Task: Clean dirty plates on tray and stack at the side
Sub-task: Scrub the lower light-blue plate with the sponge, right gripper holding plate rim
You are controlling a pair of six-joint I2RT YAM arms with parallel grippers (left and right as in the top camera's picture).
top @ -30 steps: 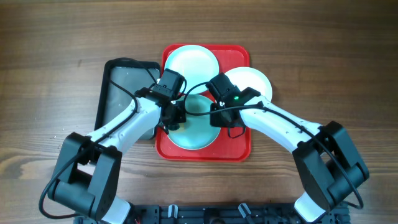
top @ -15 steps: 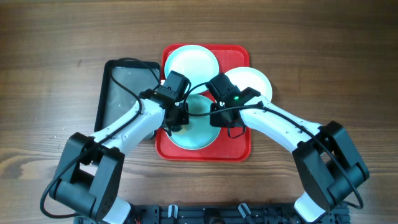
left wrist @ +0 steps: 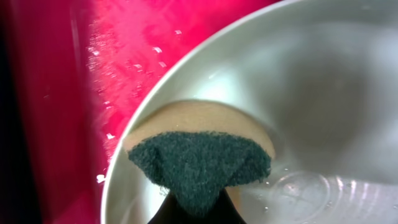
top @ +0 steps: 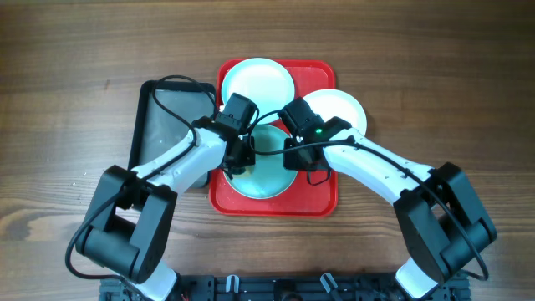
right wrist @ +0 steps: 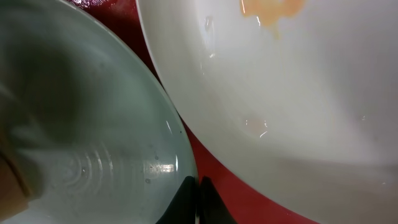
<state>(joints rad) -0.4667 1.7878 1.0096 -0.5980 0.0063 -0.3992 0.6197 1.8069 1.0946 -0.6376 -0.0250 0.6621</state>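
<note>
Overhead view: a red tray [top: 322, 201] sits mid-counter [top: 67, 50] and carries three plates. One pale blue plate [top: 266, 177] lies by the tray's near edge. A second blue plate [top: 257, 82] fills the far-left corner, and a white plate [top: 341, 107] overhangs the right edge. One dark pan [top: 163, 125] lies along the tray's left side. Both arms meet over the near plate. The left claw [top: 235, 160] is at its left rim and the right claw [top: 289, 160] at its right rim, the right one likely steadying it for scrubbing.

Left wrist view: the left claw is clamped on one sponge [left wrist: 199, 163]. Its tan face is pressed inside the blue plate's left rim, so scrubbing seems under way.

Right wrist view: the right claw's tips are together, apparently pinching the blue plate's rim. The white plate beside it has an orange smear [right wrist: 273, 11] and is not yet cleaned
</note>
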